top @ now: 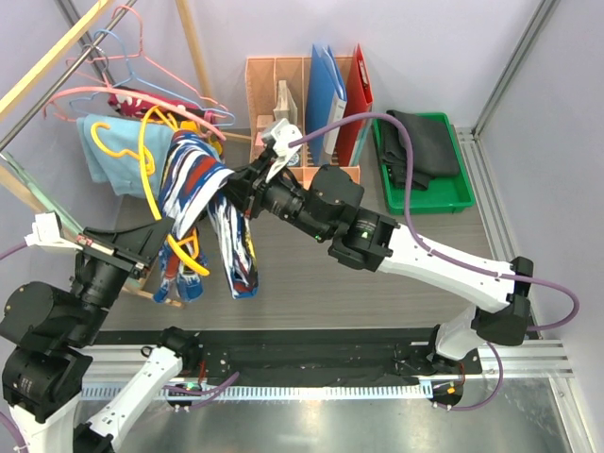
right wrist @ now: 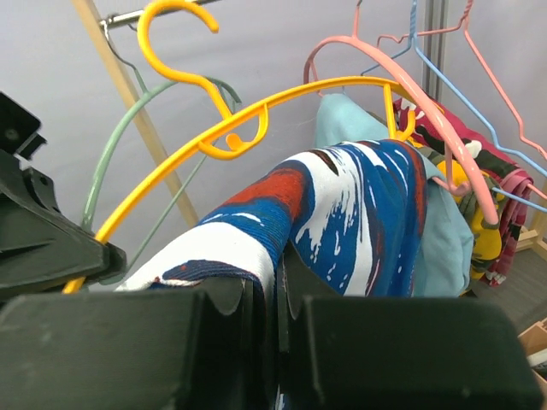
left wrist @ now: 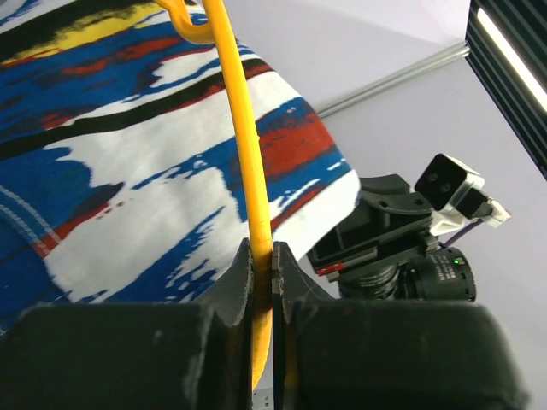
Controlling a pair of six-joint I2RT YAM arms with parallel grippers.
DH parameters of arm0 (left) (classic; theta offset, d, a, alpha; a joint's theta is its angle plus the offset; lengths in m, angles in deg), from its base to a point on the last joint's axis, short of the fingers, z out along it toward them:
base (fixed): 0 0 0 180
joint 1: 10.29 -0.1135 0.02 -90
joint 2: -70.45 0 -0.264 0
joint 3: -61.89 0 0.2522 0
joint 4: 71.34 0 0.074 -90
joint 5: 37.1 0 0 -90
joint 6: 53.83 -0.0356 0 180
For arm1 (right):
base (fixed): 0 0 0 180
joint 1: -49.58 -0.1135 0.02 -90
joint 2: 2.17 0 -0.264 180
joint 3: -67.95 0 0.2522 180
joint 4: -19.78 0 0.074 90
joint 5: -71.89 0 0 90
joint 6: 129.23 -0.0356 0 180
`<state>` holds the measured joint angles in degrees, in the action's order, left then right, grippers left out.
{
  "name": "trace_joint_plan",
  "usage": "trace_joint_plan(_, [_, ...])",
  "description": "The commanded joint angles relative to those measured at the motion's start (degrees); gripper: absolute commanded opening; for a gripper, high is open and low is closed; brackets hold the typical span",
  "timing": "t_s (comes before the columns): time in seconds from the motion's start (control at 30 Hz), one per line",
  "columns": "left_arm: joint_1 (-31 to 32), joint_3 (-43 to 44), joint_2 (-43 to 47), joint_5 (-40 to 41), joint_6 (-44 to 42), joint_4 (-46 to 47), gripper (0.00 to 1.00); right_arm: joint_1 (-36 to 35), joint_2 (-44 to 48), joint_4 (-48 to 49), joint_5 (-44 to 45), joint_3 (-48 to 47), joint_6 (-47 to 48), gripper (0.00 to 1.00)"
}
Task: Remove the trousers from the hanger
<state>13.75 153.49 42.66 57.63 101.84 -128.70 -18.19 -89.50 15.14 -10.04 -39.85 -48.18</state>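
Navy-white-red print trousers [top: 203, 203] hang draped over a yellow hanger [top: 146, 156], their legs dangling toward the table. My left gripper [top: 162, 226] is shut on the hanger's yellow bar [left wrist: 244, 128], which runs up between its fingers [left wrist: 262, 256], with the printed cloth [left wrist: 128, 171] just beyond. My right gripper [top: 236, 184] is shut on a fold of the printed trousers [right wrist: 359, 205], pinched between its fingers [right wrist: 278, 273]. The hanger's arc and hook [right wrist: 256, 111] curve above the cloth. How the cloth lies behind the fold is hidden.
A rack at the back left carries pink [top: 90, 94] and blue hangers [top: 142, 57] and a light blue garment [top: 104, 146]. A wooden file organiser [top: 302, 94] stands at the back. A green bin [top: 458, 193] on the right holds a black garment [top: 425, 146].
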Motion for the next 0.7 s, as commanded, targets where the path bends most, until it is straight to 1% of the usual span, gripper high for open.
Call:
trace_joint_plan(0.0, [-0.30,-1.11,1.34,6.25,-2.74,-2.72,0.00,0.36,9.19,10.04,3.87,-9.58,-3.62,0.01])
trace_joint_plan(0.13, [-0.30,-2.26,2.48,6.25,-2.21,-3.08,0.00,0.36,11.30,9.42,7.03,-11.34,-3.71,0.01])
trace_joint_plan(0.3, [-0.21,-2.52,3.80,7.40,-2.12,-4.04,0.00,0.36,14.63,6.17,7.83,-13.45,-3.44,0.01])
trace_joint_plan(0.47, [-0.30,-2.17,4.85,9.06,-3.27,-5.54,0.00,0.36,19.29,2.92,10.90,-11.61,-2.91,0.01])
trace_joint_plan(0.67, [-0.21,-0.15,4.41,10.65,-3.79,-8.08,0.00,0.36,23.43,3.27,10.20,-9.41,-4.05,0.01])
